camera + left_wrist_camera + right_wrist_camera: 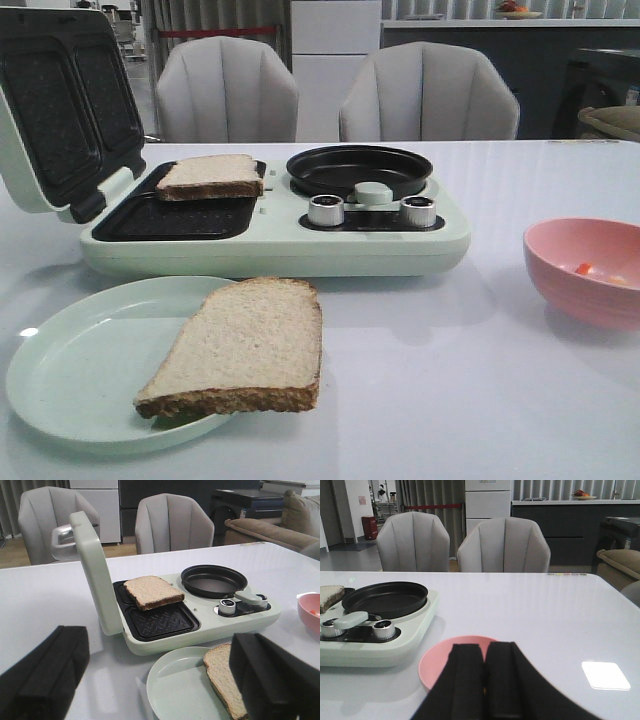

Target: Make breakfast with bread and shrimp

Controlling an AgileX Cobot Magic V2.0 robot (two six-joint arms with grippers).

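One bread slice (212,175) is sitting on the grill (180,212); the other (243,345) is overhanging the plate (70,365). Left gripper (160,680) is gaping, empty. Right gripper (485,680) is pinched together short of the bowl (585,270) of shrimp (583,268). Bread looks soft, light: grip the overhanging crust.

Front view faces low across the table; both wrist views share its breakfast maker (270,215) obliquely.

Worktop (480,380): smooth, glossy white, with reflections. Maker (280,250): smooth pale-green plastic; grill plates matt black, ribbed. Pan (358,168): dark with a slight sheen. Knobs (326,210): shiny metal. Plate (70,370): smooth, pale green. Bowl (585,272): smooth pink. Bread (245,345): porous, rough crumb, brown crust.
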